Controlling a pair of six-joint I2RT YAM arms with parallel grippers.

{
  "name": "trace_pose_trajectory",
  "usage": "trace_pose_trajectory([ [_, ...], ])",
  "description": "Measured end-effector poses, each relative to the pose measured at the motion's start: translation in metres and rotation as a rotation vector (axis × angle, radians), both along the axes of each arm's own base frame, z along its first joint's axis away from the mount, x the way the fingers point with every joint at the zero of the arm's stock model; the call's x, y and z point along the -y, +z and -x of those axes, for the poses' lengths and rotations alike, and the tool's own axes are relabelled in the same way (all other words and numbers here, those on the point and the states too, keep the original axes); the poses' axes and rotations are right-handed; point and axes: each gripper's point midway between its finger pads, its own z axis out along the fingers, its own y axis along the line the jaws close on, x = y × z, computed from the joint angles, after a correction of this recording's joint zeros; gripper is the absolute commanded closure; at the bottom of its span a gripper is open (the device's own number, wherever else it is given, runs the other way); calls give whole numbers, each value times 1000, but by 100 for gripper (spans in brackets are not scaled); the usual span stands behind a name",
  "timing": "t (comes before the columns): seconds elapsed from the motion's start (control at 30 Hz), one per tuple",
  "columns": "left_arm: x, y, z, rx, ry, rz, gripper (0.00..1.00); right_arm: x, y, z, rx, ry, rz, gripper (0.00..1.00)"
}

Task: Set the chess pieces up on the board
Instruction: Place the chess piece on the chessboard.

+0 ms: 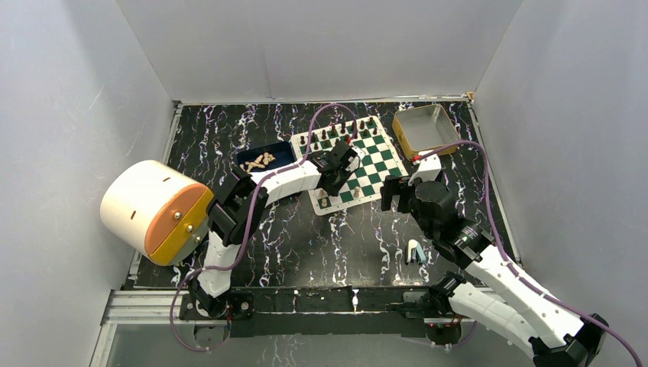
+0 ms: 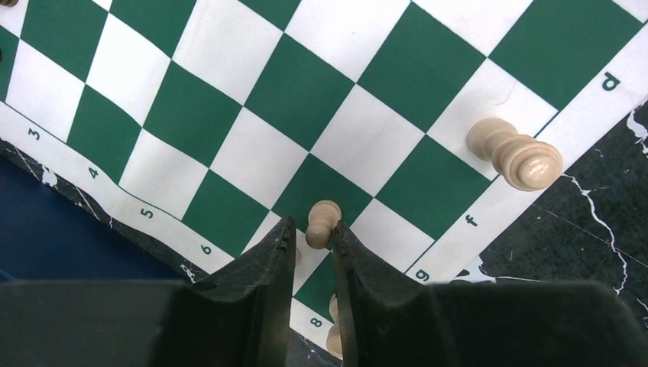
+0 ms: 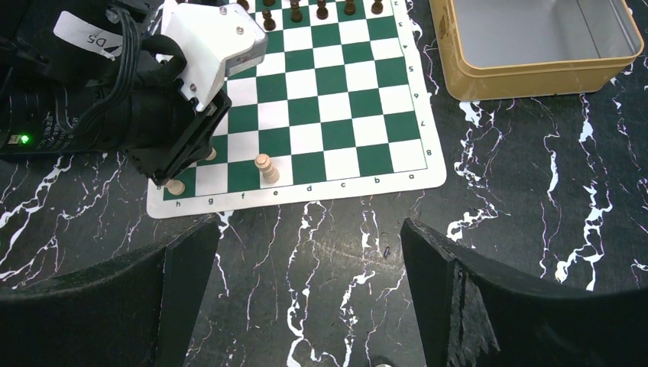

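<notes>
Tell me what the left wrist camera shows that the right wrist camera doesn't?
Only the left wrist: a close look at the left gripper flanking a pawn, plus the edge of a blue tray. Only the right wrist: the yellow tin, the dark pieces on the far rows, and the open right gripper. Both: the board and a taller cream piece near its lettered edge.

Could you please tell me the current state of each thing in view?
left gripper: fingers astride a pawn, grip unclear.
right gripper: open, empty.
pawn: upright on the board.
tall cream piece: upright, board's near row.
tin: open, empty.
blue tray: holds cream pieces.
dark pieces: standing along far rows.
</notes>
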Motion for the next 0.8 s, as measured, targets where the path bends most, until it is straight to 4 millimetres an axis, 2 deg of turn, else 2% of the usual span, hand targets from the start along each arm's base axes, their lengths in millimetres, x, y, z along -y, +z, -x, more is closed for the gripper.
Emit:
trace_pose_trajectory([
  [0.17, -1, 2, -2, 10, -15, -16, 69, 0, 0, 0, 0, 0, 0, 1],
  [0.57, 6, 27, -10, 47, -19, 18, 67, 0, 0, 0, -1, 1, 0, 1],
  [0.67, 3, 43, -12, 65, -7, 38, 68, 0, 0, 0, -2, 1, -2, 1],
  [0.8, -8, 74, -20, 109, 39, 84, 69, -1, -2, 1, -6, 6, -2, 1],
])
